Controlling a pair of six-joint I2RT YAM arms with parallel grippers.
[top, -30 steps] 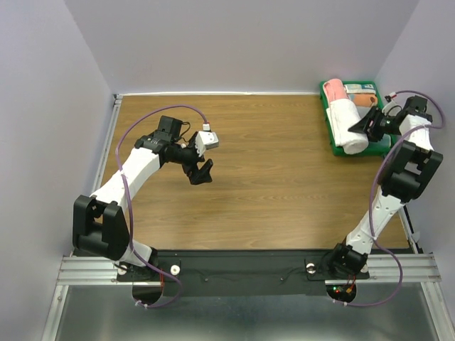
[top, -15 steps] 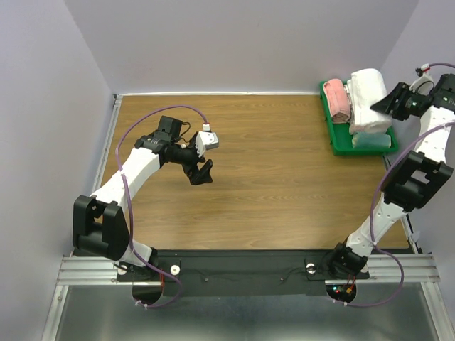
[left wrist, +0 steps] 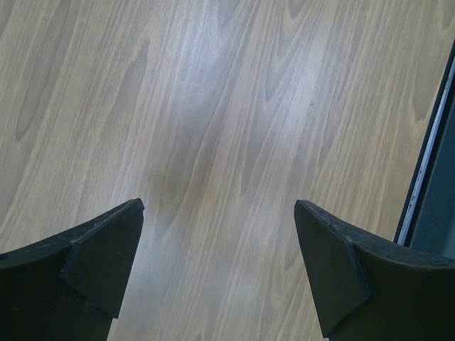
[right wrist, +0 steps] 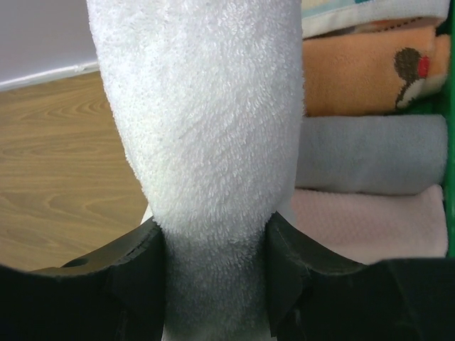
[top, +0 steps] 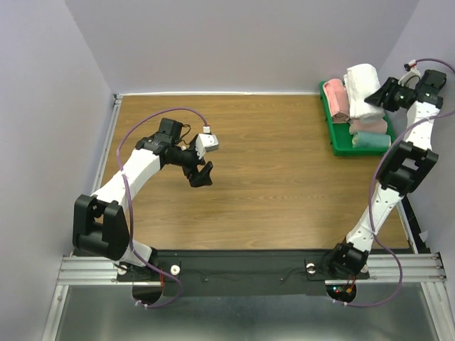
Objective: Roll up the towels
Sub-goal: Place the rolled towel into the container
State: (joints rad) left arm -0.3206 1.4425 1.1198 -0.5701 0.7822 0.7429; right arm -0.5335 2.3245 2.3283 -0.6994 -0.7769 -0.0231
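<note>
Raised since a second ago: white towel (top: 361,87), which then lay in the green bin (top: 340,148) and is now lifted partly out of it at the far right corner of the table (top: 284,170), with the right arm stretched upward and back to carry it. Right gripper (top: 384,94): jaws part-closed on the white towel, one finger on each side of the bundle, pinching the thick terry in at the grip. In the wrist view the cloth fills the gap between the fingers (right wrist: 142,277) and runs up out of the picture as a plump folded or rolled mass; which of the two cannot be told from here. Left gripper (top: 202,173): unmoved over the left half of the table, jaws at full spread, nothing between them. Its wrist view shows only bare wood grain (left wrist: 213,106) between the two dark fingertips (left wrist: 106,249), with the table's metal edge at the right. Contents of the green bin, from above: rolled pink towel (top: 335,99) along the left side, just beside the partly lifted white towel. Beyond the white towel in the right wrist view, lying side by side and touching: orange towel (right wrist: 355,71) with a small cartoon motif, grey-looking towel (right wrist: 370,153), possibly pale green in truer light, and pale pink towel (right wrist: 370,224). Bin wall (right wrist: 450,142) shows as a green strip at the right edge.
</note>
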